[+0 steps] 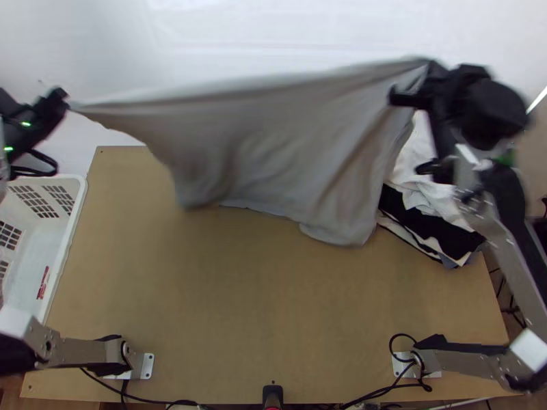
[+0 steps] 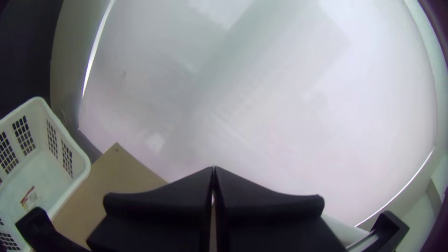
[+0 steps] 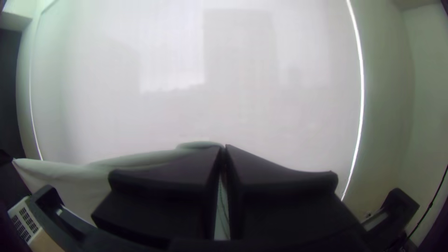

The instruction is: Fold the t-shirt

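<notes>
A white t-shirt hangs stretched between both grippers above the far part of the table, its lower edge loose and wavy. At the upper left, my left gripper is shut on one corner of it. My right gripper, at the upper right, is shut on the opposite top corner. In the left wrist view my left gripper has its fingers pressed together. In the right wrist view the cloth runs sideways from my right gripper, whose tips meet on it.
A white plastic basket stands at the table's left edge. Folded black, white and grey clothes lie stacked at the right, under the right arm. The wooden table has cables along its near edge.
</notes>
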`<state>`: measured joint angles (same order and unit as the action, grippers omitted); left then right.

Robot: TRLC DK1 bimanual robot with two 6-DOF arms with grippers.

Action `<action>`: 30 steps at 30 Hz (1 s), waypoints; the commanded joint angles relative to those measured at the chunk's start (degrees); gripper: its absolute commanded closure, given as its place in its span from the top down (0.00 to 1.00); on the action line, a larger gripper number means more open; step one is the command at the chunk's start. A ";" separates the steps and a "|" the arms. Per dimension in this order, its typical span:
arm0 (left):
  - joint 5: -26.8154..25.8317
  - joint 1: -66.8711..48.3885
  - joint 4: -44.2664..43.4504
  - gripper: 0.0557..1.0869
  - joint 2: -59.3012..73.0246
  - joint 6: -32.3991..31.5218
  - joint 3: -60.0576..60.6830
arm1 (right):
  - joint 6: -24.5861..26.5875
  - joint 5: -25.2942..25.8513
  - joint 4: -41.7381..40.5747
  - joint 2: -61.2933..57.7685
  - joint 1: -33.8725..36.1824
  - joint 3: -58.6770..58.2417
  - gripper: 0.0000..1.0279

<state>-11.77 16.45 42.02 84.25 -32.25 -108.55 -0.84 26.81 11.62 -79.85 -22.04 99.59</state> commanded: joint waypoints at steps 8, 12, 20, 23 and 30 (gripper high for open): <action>-3.96 2.71 -0.89 0.03 -28.35 -0.53 -2.89 | -0.13 -3.96 13.70 30.90 -1.51 7.46 0.03; -4.31 2.36 1.66 0.03 -34.50 -0.53 -2.10 | -0.04 -4.83 24.86 37.49 -1.34 10.89 0.03; -4.67 1.66 7.20 0.03 -39.51 -0.53 -0.96 | 0.14 -5.54 35.93 40.30 -1.25 17.13 0.03; -4.75 1.48 9.22 0.03 -40.57 0.26 1.24 | -1.27 -6.33 37.43 41.36 -1.25 12.56 0.03; -4.93 0.87 10.80 0.03 -43.73 4.56 18.29 | -10.85 -10.11 34.09 45.14 -1.34 -14.86 0.03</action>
<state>-16.12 17.98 50.87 43.62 -30.81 -103.00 -4.95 19.75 46.65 -38.00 -23.24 104.01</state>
